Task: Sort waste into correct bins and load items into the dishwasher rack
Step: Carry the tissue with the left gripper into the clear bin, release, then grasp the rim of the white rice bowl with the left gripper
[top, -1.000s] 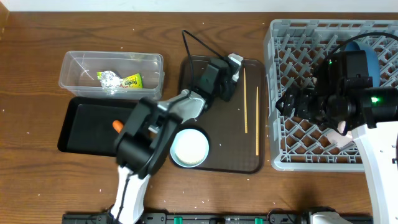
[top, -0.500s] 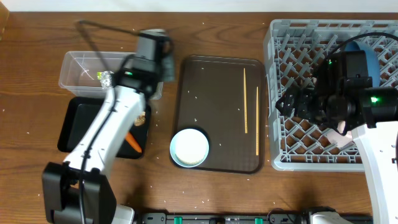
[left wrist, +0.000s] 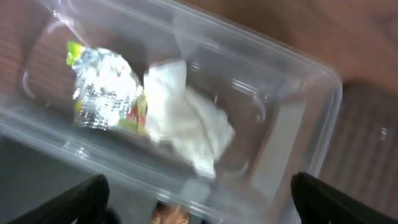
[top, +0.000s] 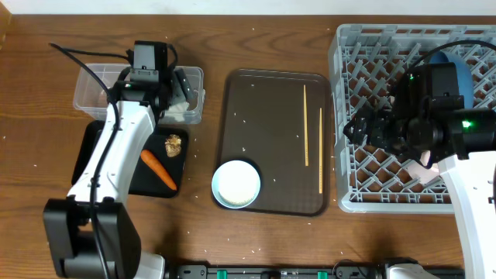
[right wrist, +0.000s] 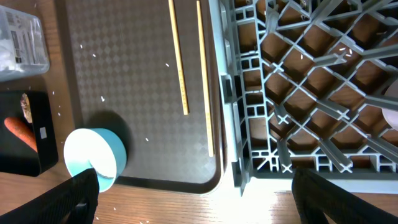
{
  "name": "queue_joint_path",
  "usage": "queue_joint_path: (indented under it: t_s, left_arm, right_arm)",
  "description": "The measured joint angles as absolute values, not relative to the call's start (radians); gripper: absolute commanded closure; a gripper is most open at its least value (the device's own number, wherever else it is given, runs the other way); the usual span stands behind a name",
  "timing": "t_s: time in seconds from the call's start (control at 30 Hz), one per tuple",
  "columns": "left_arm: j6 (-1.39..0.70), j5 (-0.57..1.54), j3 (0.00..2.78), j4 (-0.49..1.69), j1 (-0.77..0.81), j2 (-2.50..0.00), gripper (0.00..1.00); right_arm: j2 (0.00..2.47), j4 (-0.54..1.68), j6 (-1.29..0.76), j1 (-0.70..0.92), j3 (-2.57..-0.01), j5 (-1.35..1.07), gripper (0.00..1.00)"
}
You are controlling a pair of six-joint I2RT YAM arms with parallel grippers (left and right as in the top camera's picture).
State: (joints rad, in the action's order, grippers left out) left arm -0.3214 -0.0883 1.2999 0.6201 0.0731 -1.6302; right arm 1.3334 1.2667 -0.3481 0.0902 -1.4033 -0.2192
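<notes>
- The left gripper (left wrist: 208, 202) is being held with fingers wide apart, gripping nothing, above the clear tub (left wrist: 298, 118), where the crumpled white tissue (left wrist: 186, 118) and printed wrapper (left wrist: 102, 90) are lying.
- The right gripper (right wrist: 205, 199) is being held wide apart and empty over the dishwasher rack (right wrist: 231, 87).
- The carrot (top: 158, 170) and brown food lump (top: 173, 144) are lying in the black tray (top: 105, 155).

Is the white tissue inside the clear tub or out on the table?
Inside. The left wrist view shows the crumpled tissue lying on the floor of the clear tub, beside the printed wrapper, within its walls.
</notes>
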Motion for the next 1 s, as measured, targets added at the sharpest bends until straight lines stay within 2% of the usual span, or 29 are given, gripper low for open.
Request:
queue_joint_path:
  t_s: [0.17, 0.37, 0.47, 0.53, 0.63, 0.7, 0.8, 0.93, 1.0]
  left_arm:
    - [-0.248, -0.010, 1.300, 0.799, 0.106, -1.466, 0.01]
    - [-0.207, 0.096, 1.308, 1.017, 0.263, -1.262, 0.00]
    - [-0.202, 0.114, 1.304, 1.084, 0.359, -1.249, 0.11]
    - [-0.197, 0.124, 1.287, 1.104, 0.433, -1.253, 0.15]
    - [-0.190, 0.131, 1.244, 1.105, 0.541, -1.256, 0.15]
    - [-0.194, 0.133, 1.203, 1.085, 0.607, -1.257, 0.21]
    - [-0.217, 0.124, 1.131, 1.008, 0.683, -1.265, 0.23]
    - [-0.264, 0.102, 1.008, 0.832, 0.743, -1.302, 0.39]
    - [-0.284, 0.097, 0.963, 0.766, 0.759, -1.336, 0.42]
  right_arm:
    - [1.333, 1.262, -0.348, 0.090, -1.403, -0.214, 0.03]
    - [1.333, 1.220, -0.348, 0.090, -1.403, -0.173, 0.04]
    - [1.333, 1.185, -0.348, 0.090, -1.403, -0.162, 0.03]
    - [1.333, 1.161, -0.348, 0.090, -1.403, -0.155, 0.02]
    - [1.333, 1.131, -0.349, 0.090, -1.403, -0.137, 0.01]
    - [1.333, 1.121, -0.357, 0.090, -1.403, -0.121, 0.01]
    - [1.333, 1.102, -0.377, 0.080, -1.403, -0.101, 0.01]
    - [1.335, 1.086, -0.403, 0.056, -1.403, -0.088, 0.01]
    - [1.337, 1.088, -0.411, 0.049, -1.403, -0.081, 0.01]
